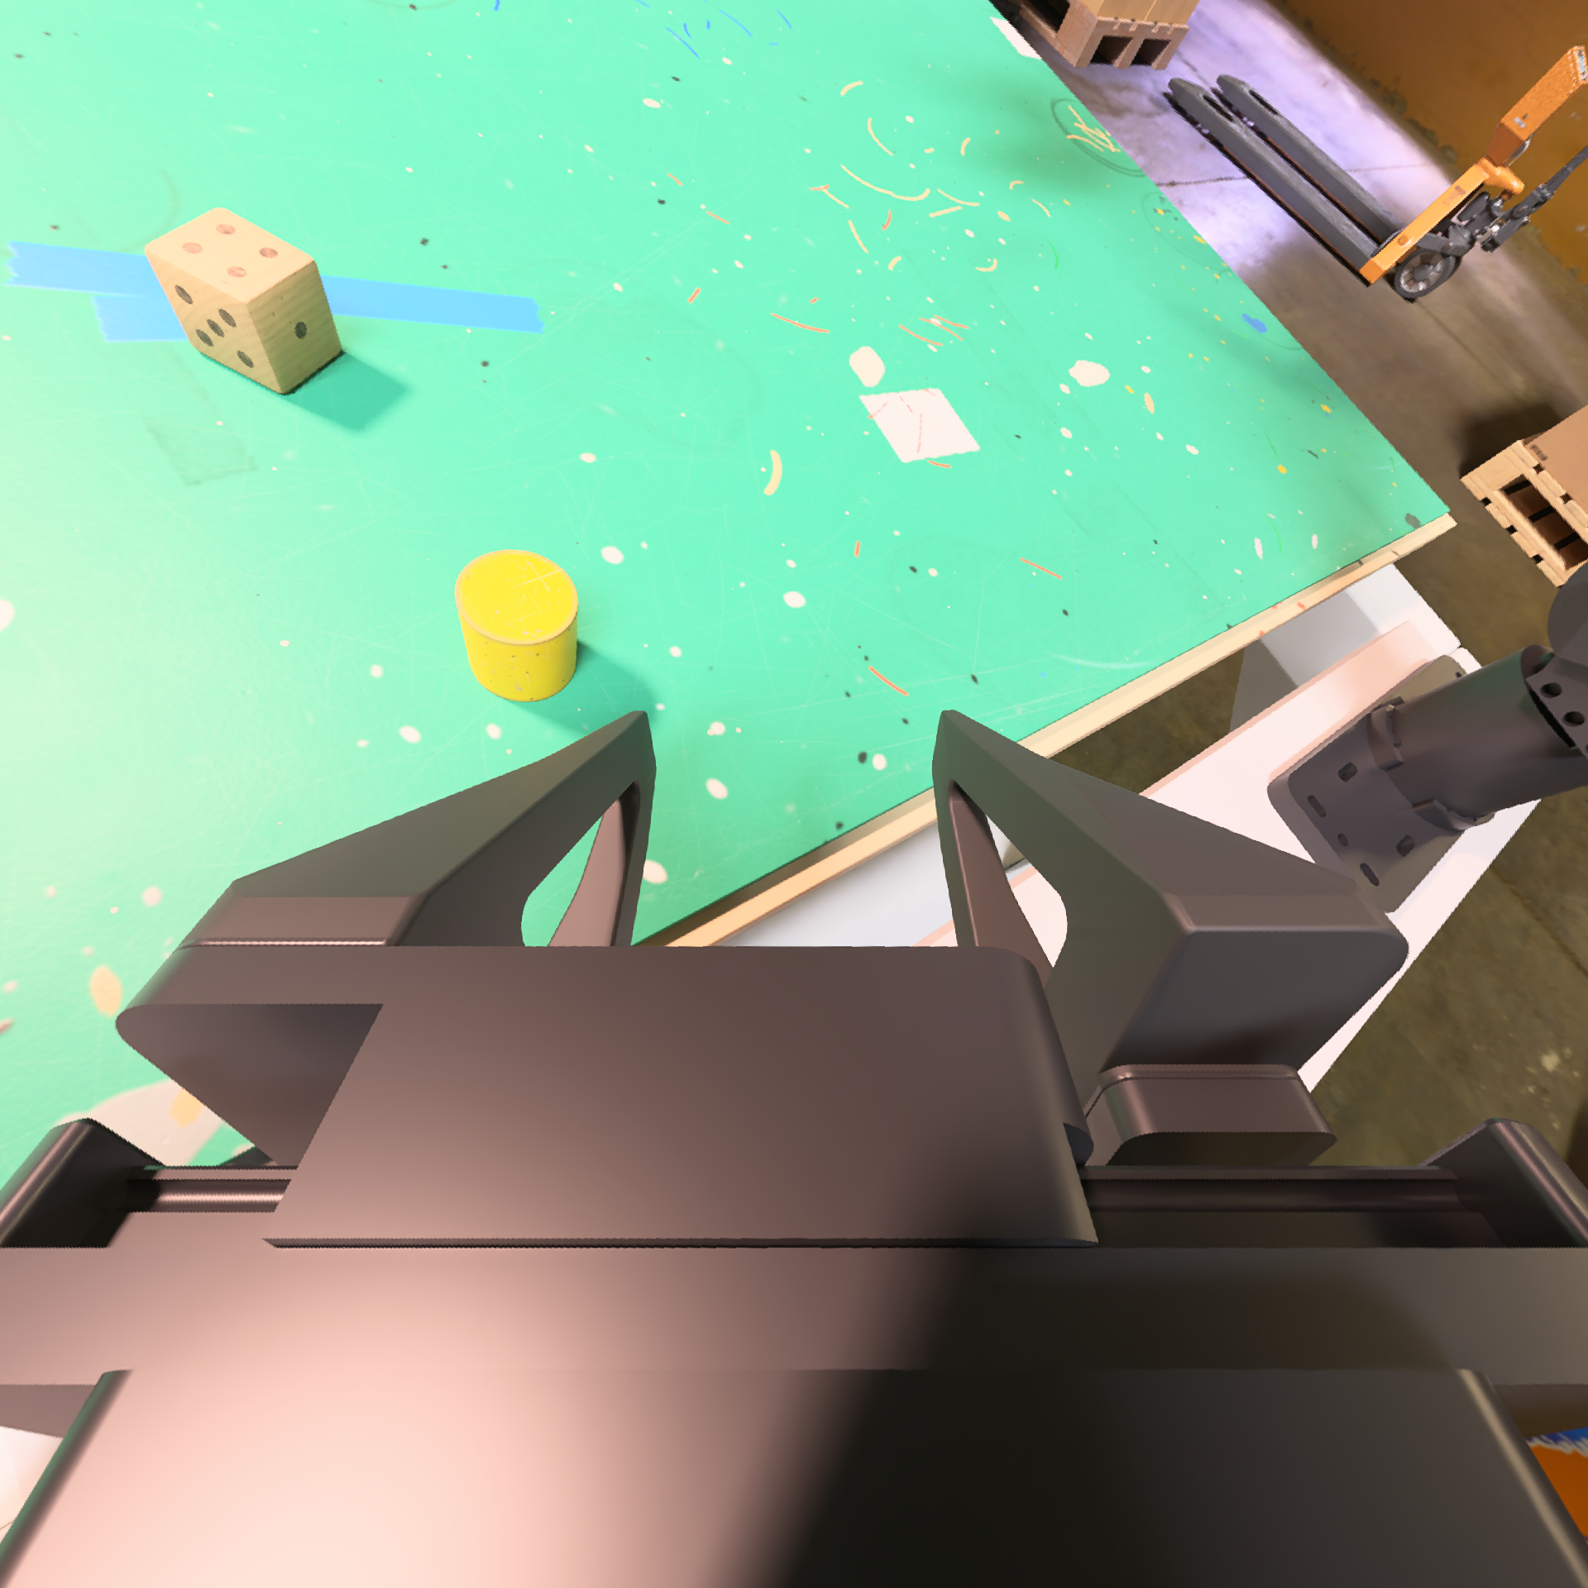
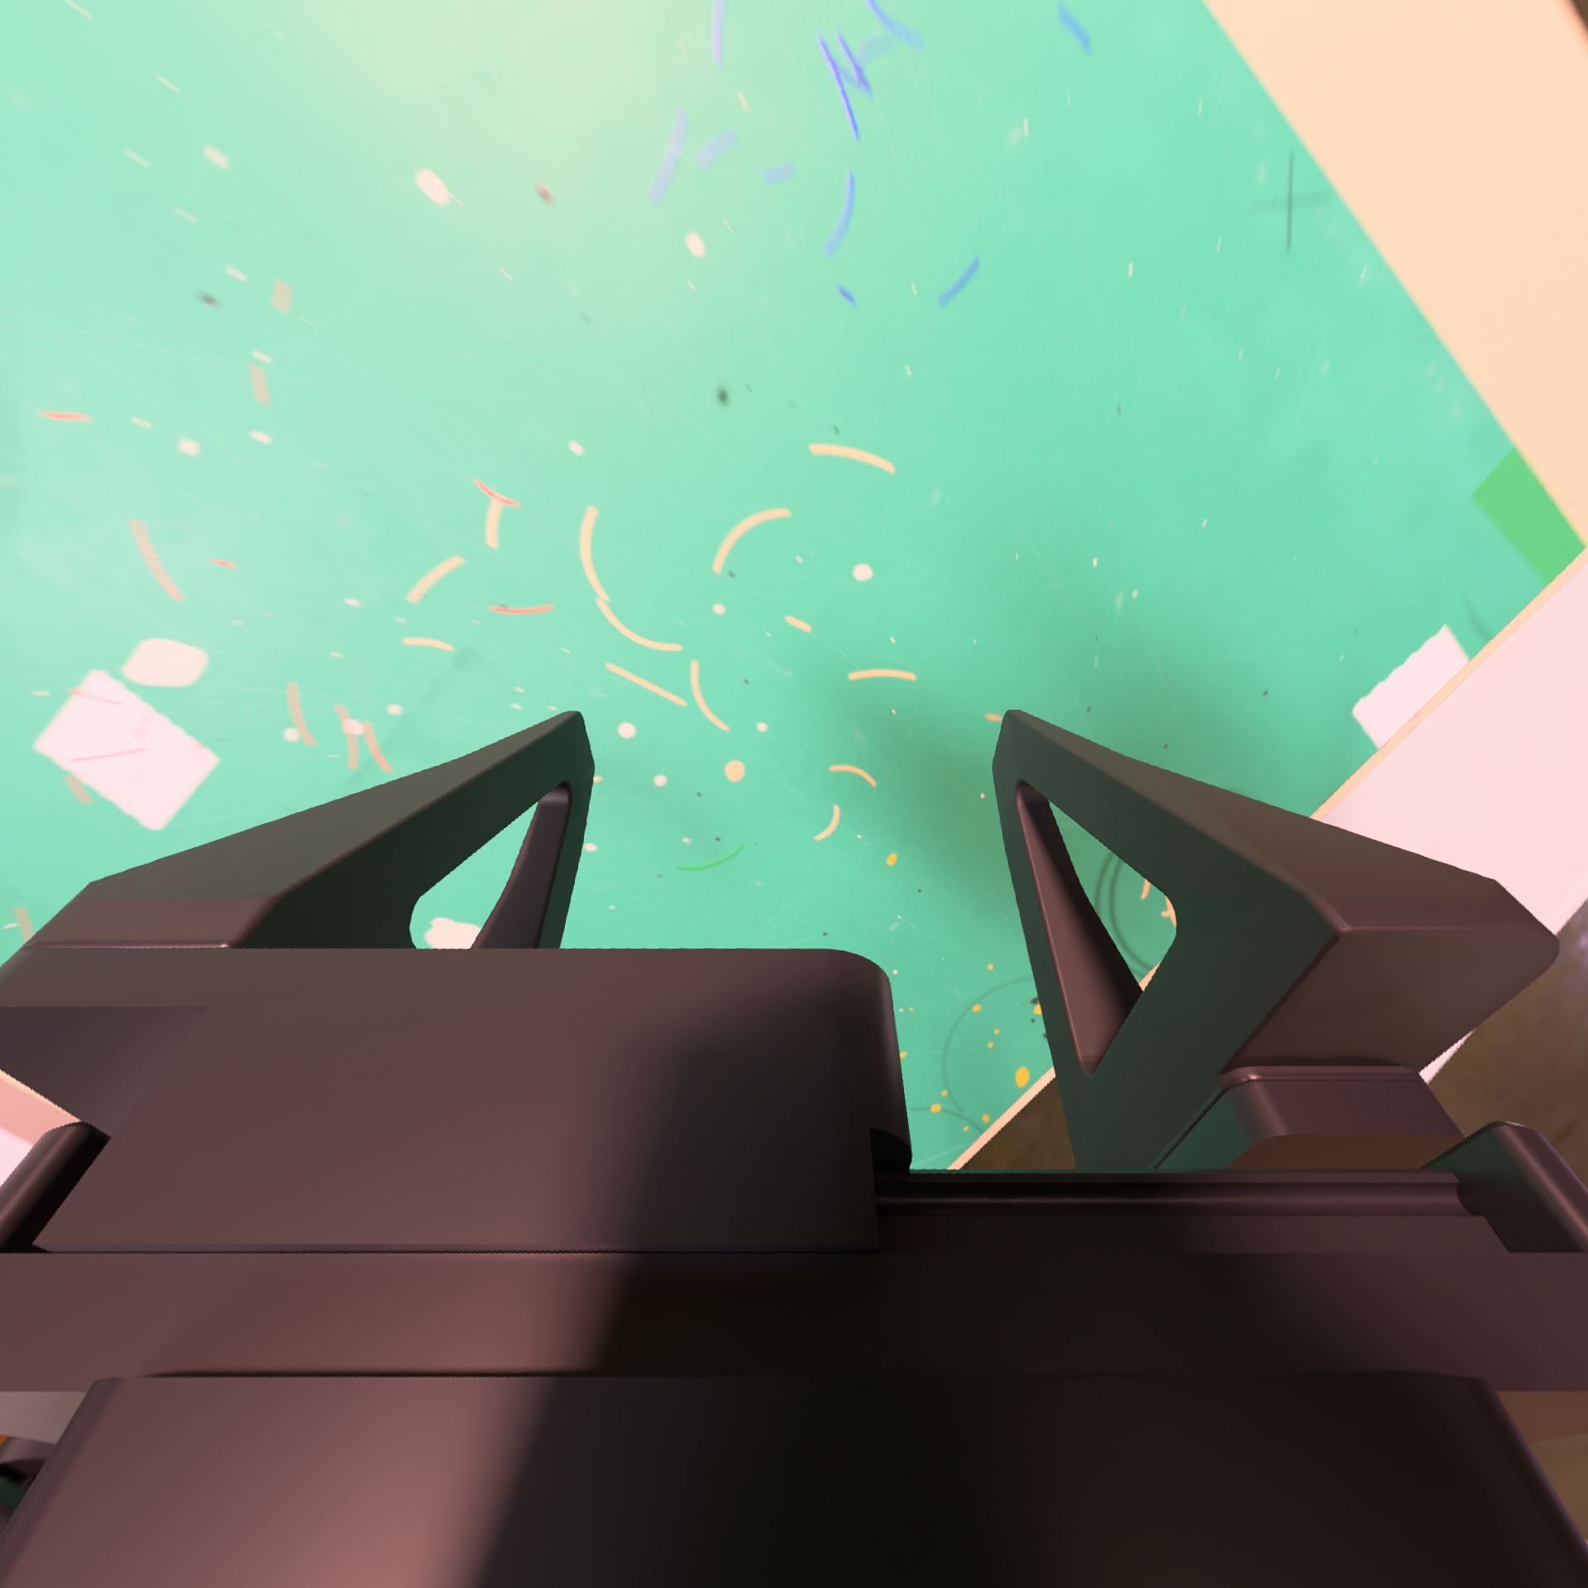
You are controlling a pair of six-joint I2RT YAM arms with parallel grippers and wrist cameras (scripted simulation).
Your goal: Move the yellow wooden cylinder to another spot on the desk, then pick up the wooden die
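In the left wrist view a short yellow wooden cylinder (image 1: 516, 625) stands upright on the green desk (image 1: 773, 516), just ahead and left of my left gripper (image 1: 792, 722). The left gripper is open and empty, above the desk, apart from the cylinder. A wooden die (image 1: 243, 298) with dark and reddish pips sits farther off at the upper left, on a strip of blue tape (image 1: 430, 302). In the right wrist view my right gripper (image 2: 790, 722) is open and empty over bare desk (image 2: 773, 344). Neither the cylinder nor the die shows in that view.
The desk's edge (image 1: 1203, 644) runs diagonally at the right, with a white frame below. The other arm's base (image 1: 1444, 773) sits past that edge. An orange pallet jack (image 1: 1409, 198) and wooden pallets (image 1: 1538, 507) stand on the floor beyond. A white patch (image 1: 918, 423) marks the desk.
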